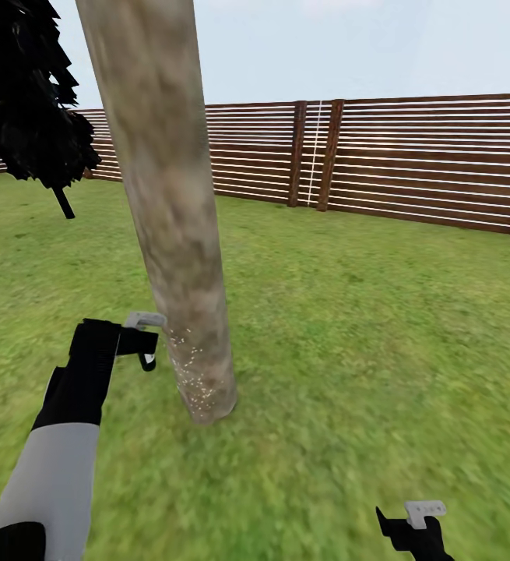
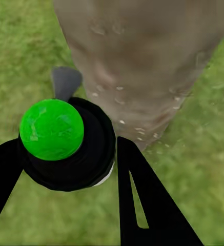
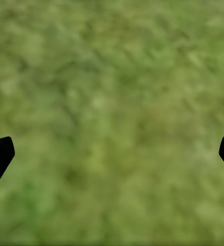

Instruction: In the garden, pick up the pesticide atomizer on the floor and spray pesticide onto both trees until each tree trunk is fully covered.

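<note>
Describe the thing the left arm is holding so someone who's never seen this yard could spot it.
Start at the thick grey-beige trunk rising from the grass in front of the slatted fence. Just beside its base, the left tool grips the atomizer. It is a black round body with a bright green ball on top, the only glossy green thing against the dull lawn.

The tree trunk (image 1: 178,234) is mottled grey-beige, flecked white low down (fine pesticide (image 1: 186,366) specks). The atomizer (image 2: 65,141) is black, capped bright green. Brown slatted fence (image 1: 426,160), green grass (image 1: 379,327).
</note>
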Motion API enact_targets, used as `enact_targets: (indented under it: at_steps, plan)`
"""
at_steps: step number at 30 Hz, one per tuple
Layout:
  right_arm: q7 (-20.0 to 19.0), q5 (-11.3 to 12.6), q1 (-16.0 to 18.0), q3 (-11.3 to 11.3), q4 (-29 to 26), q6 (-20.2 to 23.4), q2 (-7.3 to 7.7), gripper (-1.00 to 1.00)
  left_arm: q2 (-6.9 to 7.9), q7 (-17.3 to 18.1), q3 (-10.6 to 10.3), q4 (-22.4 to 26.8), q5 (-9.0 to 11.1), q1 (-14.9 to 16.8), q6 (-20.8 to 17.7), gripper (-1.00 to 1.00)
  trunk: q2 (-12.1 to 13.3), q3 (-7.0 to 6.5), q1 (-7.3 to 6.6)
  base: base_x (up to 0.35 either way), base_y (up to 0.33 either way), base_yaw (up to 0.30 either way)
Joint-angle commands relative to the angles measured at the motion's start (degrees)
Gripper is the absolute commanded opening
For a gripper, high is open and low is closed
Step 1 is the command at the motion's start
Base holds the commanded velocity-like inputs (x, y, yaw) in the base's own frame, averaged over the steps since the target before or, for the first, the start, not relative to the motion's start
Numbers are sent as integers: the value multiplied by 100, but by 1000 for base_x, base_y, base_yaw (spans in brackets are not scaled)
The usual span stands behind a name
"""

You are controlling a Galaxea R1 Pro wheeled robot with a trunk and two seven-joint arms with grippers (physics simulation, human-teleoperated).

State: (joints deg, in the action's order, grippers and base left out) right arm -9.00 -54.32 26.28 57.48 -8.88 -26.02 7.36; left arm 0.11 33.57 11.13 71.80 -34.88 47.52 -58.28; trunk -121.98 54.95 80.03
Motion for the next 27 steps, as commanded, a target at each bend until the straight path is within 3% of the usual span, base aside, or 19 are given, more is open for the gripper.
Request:
enact_targets:
  at_steps: [1, 5, 7, 12, 17, 18, 21, 24, 27]
  plan:
    - [0, 0, 0, 0, 0, 0, 2, 100, -1, 1, -16, -6, -1, -38, 7, -100, 0, 0, 0, 0, 0, 0]
    - [-2, 0, 0, 0, 0, 0, -2, 100, 44, -12, -6, -72, -2, -77, 29, -100, 0, 0, 0, 0, 0, 0]
    - [-2, 0, 0, 0, 0, 0, -2, 100, 50, -33, -6, -257, -2, -241, 73, -100, 0, 0, 0, 0, 0, 0]
    - [-13, 0, 0, 0, 0, 0, -3, 100, 51, -59, 17, -1402, -19, -328, 284, -100, 0, 0, 0, 0, 0, 0]
    - [-14, 0, 0, 0, 0, 0, 1, 100, 57, -93, 560, -2228, -27, -331, 896, -100, 0, 0, 0, 0, 0, 0]
    - [-14, 0, 0, 0, 0, 0, 2, 100, 57, -154, 571, -2370, -24, -331, 994, -100, 0, 0, 0, 0, 0, 0]
    - [-15, 0, 0, 0, 0, 0, -3, 100, 22, -813, 595, -2913, -4, -331, 1428, -100, 0, 0, 0, 0, 0, 0]
    - [-16, 0, 0, 0, 0, 0, 0, 100, 27, -984, 604, -3459, 259, -331, 1902, -100, 0, 0, 0, 0, 0, 0]
    - [-22, 0, 0, 0, 0, 0, 0, 100, 46, -1480, 592, -3828, 782, -331, 2243, -100, 0, 0, 0, 0, 0, 0]
